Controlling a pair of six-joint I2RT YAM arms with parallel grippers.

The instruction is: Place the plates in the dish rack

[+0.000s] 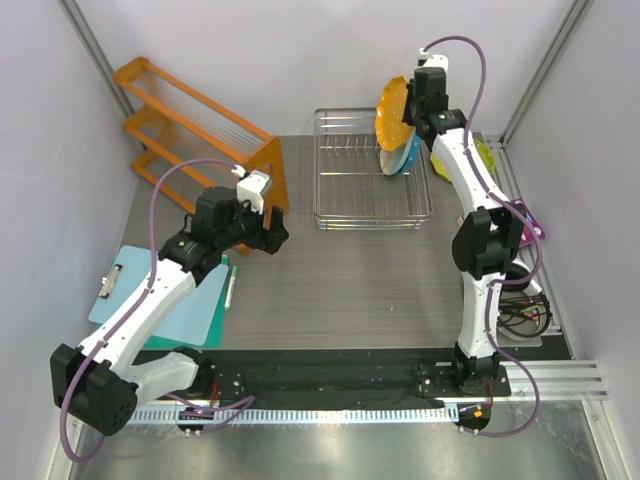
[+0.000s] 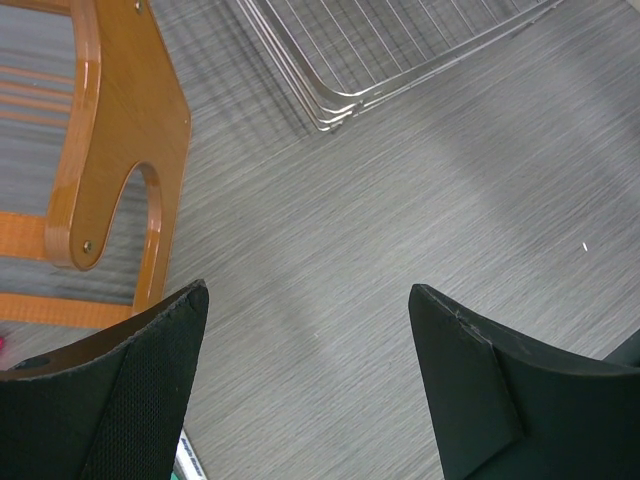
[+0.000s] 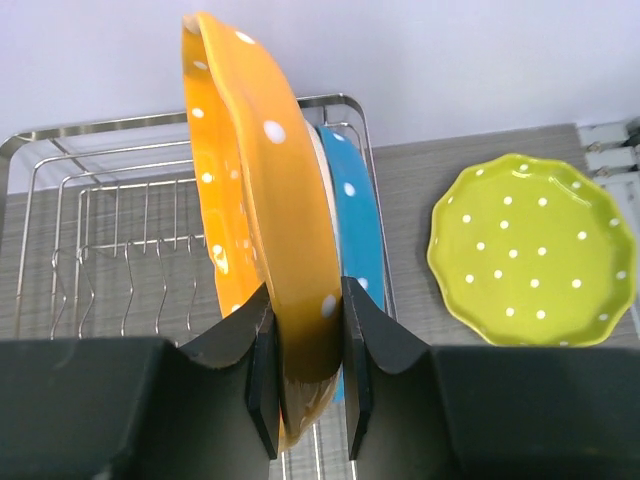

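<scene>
While we hold the orange plate [image 3: 250, 200] upright at the dish rack [image 3: 100, 135], right fingers [image 3: 262, 370] clamp its rim | blue plate [image 3: 358, 230] stands on edge in the rack, just beside it | lime-green plate [image 3: 530, 255] lies flat on the worktop [image 2: 400, 200] beside the rack | left fingers [image 2: 120, 400] spread apart, empty, near the orange shelf [image 2: 120, 130]

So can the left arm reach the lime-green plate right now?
Probably not: the lime-green plate lies far right, past the dish rack and the right arm, while the left gripper hangs open by the orange shelf.
</scene>
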